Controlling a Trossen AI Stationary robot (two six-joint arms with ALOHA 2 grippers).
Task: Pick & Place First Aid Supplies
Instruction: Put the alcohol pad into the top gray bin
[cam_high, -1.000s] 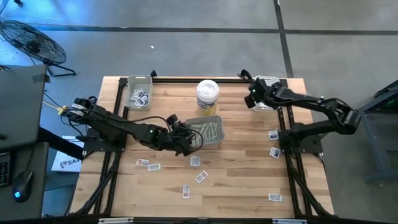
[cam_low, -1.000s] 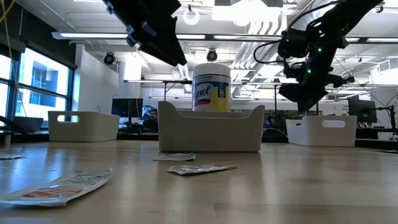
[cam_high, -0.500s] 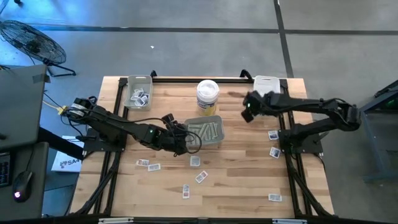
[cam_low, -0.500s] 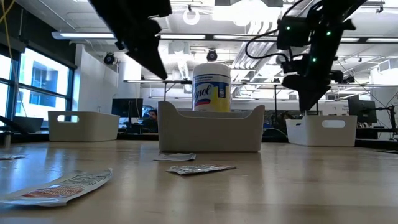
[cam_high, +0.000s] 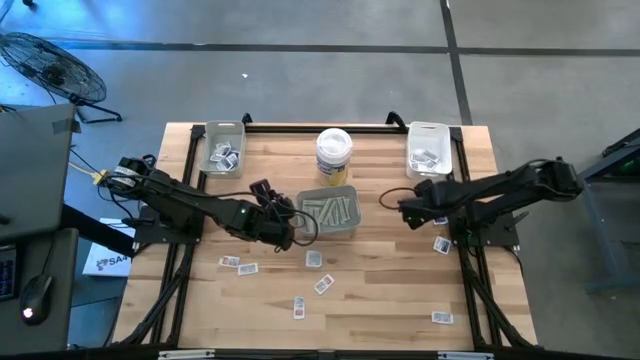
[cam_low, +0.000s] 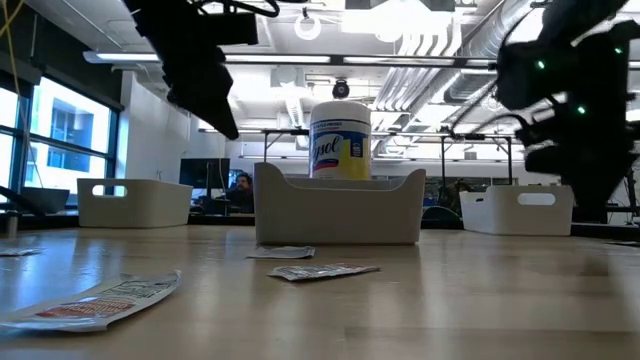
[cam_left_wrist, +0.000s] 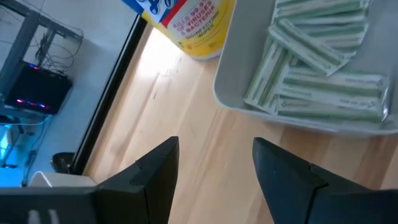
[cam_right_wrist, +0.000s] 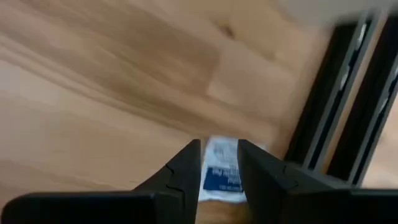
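Counting three trays (cam_high: 224, 131), one tub (cam_high: 333, 153), both tools (left (cam_left_wrist: 211, 163), right (cam_right_wrist: 219, 163)) released.

Table (cam_high: 380, 290): pale blond wood, fine grain; black frame rails
Tub (cam_high: 333, 153): white, yellow label with blue and red print
Middle tray (cam_high: 351, 190): grey
Strips (cam_left_wrist: 323, 74): pale green-white
Square packet (cam_right_wrist: 222, 171): white, blue print
Fingers (cam_left_wrist: 155, 180): black

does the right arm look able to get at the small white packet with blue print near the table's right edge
Probably yes. The right gripper hangs just above the small white packet with blue print, jaws parted, with the black frame rails beside it and nothing in the way.
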